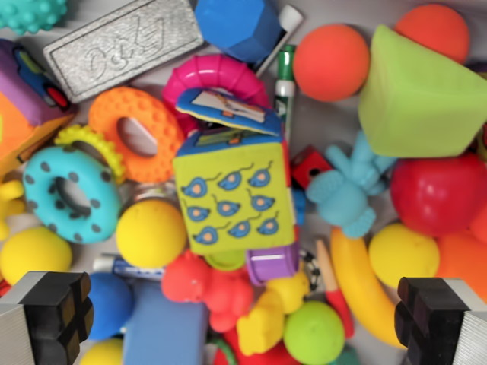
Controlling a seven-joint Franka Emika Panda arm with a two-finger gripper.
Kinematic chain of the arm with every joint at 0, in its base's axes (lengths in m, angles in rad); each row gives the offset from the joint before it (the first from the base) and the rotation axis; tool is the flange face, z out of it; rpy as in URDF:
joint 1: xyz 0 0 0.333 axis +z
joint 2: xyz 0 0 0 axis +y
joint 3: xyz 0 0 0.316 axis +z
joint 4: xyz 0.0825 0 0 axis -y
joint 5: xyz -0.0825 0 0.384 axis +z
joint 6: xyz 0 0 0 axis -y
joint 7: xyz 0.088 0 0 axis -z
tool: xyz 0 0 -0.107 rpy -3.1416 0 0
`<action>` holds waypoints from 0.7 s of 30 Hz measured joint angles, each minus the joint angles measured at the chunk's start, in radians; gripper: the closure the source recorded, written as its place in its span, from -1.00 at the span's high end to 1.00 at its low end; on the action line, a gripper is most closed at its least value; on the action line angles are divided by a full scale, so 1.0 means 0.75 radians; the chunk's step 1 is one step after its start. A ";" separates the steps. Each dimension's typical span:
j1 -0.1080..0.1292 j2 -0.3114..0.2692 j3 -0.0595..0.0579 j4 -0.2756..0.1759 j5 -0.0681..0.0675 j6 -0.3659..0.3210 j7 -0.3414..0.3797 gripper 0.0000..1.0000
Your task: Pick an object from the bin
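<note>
While the tool (243, 319) hangs spread wide, the soft yellow cube (232, 194) lies centred between its fingers

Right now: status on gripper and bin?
Gripper open, empty, above the pile. Soft cube centred between fingers. Red toy and yellow ball crowd it.

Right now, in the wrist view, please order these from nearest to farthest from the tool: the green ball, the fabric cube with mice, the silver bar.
1. green ball, bottom, between the tool fingers.
2. fabric cube, centre.
3. silver bar, top left.
</note>
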 joint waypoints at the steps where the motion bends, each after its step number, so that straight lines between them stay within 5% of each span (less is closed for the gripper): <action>1: 0.000 0.005 0.001 -0.007 0.001 0.012 -0.013 1.00; 21: -0.001 0.137 0.028 -0.121 0.010 0.260 -0.257 1.00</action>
